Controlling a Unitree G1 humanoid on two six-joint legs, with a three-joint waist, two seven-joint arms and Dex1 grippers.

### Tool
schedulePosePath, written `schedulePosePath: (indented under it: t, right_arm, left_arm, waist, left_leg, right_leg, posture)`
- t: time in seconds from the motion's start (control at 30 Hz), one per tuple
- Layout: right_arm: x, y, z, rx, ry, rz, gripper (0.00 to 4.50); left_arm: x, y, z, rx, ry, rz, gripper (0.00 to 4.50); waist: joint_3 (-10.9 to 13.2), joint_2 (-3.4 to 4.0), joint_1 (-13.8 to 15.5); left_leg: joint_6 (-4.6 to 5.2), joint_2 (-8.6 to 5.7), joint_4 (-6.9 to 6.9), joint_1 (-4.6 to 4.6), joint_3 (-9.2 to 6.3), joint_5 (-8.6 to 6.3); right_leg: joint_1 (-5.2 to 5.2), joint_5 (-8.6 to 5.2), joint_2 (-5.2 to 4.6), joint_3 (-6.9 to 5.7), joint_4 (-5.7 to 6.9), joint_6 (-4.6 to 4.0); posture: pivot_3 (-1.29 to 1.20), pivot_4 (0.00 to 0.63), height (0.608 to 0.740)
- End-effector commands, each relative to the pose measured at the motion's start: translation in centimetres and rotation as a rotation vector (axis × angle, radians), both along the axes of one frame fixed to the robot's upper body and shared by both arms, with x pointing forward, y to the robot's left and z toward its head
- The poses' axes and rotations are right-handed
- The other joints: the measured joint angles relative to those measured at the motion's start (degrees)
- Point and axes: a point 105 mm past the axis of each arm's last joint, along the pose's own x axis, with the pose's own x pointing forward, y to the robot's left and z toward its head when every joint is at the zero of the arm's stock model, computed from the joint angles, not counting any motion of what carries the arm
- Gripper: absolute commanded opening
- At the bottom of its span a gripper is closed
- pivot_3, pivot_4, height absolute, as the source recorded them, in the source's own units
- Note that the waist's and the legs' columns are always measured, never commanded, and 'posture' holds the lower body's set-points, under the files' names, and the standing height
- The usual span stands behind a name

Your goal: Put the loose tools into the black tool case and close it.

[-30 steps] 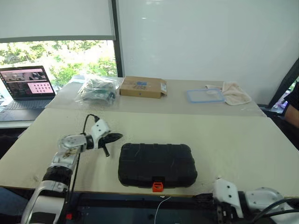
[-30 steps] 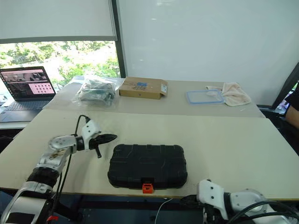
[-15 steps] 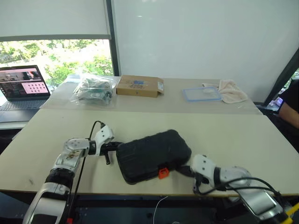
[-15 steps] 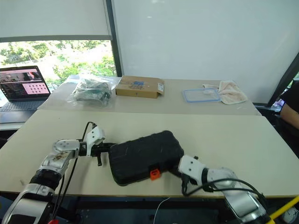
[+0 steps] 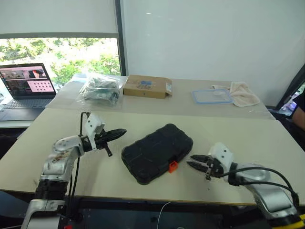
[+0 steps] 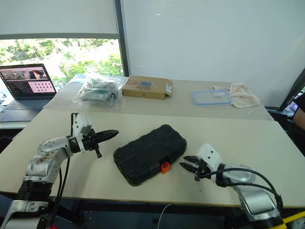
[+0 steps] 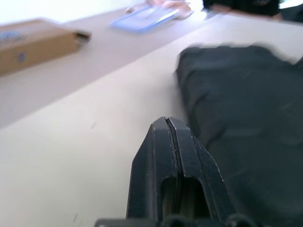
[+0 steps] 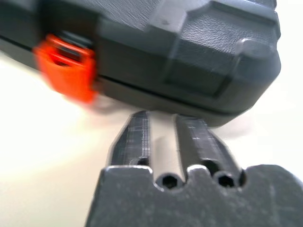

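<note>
The black tool case [image 5: 157, 151] lies closed and turned diagonally on the near table, its orange latch [image 5: 173, 166] facing the front right. No loose tools are in view. My left gripper [image 5: 122, 131] hovers shut and empty just off the case's left end, pointing at the case [image 7: 236, 118]. On the other side, my right gripper [image 5: 191, 161] is open with nothing between its fingers, a short way from the latch [image 8: 66, 68] and close to the case's corner [image 8: 189, 42].
On the far table stand a brown cardboard box [image 5: 146, 87], a clear plastic bag of parts [image 5: 99, 90], a blue-rimmed lid [image 5: 212, 97] and a cloth [image 5: 244, 93]. An open laptop [image 5: 26, 86] is at the far left. A person's arm [image 5: 300, 107] shows at the right edge.
The case went from square to diagonal. My left gripper has lifted off the case's left end. My right gripper came up beside the latch and has opened.
</note>
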Motion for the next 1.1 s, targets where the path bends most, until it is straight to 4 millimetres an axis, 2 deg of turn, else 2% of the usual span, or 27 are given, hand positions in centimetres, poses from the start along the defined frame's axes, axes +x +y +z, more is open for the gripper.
schedulePosePath:
  t: [0.03,0.07,0.1,0.23,0.43,0.7,1.1]
  right_arm:
    - [-1.7,1.8,0.7,0.085,0.006,-0.017,2.76]
    - [-1.9,2.2,0.4,0.096,0.018,-0.029,3.23]
    - [-2.1,2.6,0.0,0.105,0.027,-0.04,3.49]
    - [-1.9,4.1,-0.7,0.145,0.05,-0.087,3.49]
    - [-1.3,5.7,-1.6,0.174,0.066,-0.152,3.49]
    - [-1.0,6.6,-2.1,0.215,0.068,-0.175,3.49]
    - [0.1,6.8,-2.9,0.215,0.064,-0.191,3.49]
  left_arm:
    - [-0.9,-3.4,0.2,0.097,-0.016,-0.169,0.0]
    - [-0.8,-4.0,0.0,0.11,-0.014,-0.19,0.0]
    - [-0.7,-4.6,-0.3,0.12,-0.009,-0.211,0.0]
    - [-0.1,-6.1,-1.5,0.17,-0.004,-0.249,0.0]
    - [0.8,-6.7,-2.8,0.213,0.004,-0.242,0.0]
    - [1.0,-6.5,-3.7,0.232,0.024,-0.236,0.0]
    - [0.8,-6.2,-4.4,0.279,0.037,-0.231,0.0]
  waist:
    - [0.0,0.0,-0.1]
    - [0.0,0.0,-0.1]
    - [0.0,0.0,-0.1]
    - [0.0,-0.01,-0.5]
    - [0.0,0.0,-0.5]
    - [0.0,0.01,-0.6]
    - [0.0,0.02,-0.8]
  left_leg:
    - [0.0,-0.04,0.0,0.03,0.0,0.0]
    - [0.0,-0.09,0.02,0.06,0.01,0.0]
    - [-0.01,-0.14,0.03,0.1,0.02,0.0]
    - [0.06,-0.11,0.03,0.17,0.02,-0.03]
    - [0.09,-0.06,0.02,0.21,-0.03,-0.04]
    - [0.1,-0.05,0.04,0.22,-0.03,-0.04]
    - [0.12,-0.04,0.04,0.25,-0.03,-0.05]
  right_leg:
    - [0.02,0.0,0.0,0.01,-0.02,0.0]
    - [0.02,0.0,0.02,0.03,-0.08,0.01]
    - [0.02,-0.01,0.03,0.06,-0.11,0.0]
    - [0.01,0.01,0.11,0.13,-0.05,-0.06]
    - [-0.02,0.06,0.21,0.15,0.03,-0.18]
    - [0.0,0.06,0.21,0.15,0.02,-0.18]
    - [0.01,0.06,0.2,0.16,0.06,-0.18]
  posture:
    - [0.0,0.15,0.74]
    - [0.0,0.15,0.74]
    - [0.0,0.15,0.74]
    - [0.0,0.15,0.74]
    - [0.0,0.15,0.74]
    - [0.0,0.15,0.74]
    - [0.0,0.15,0.74]
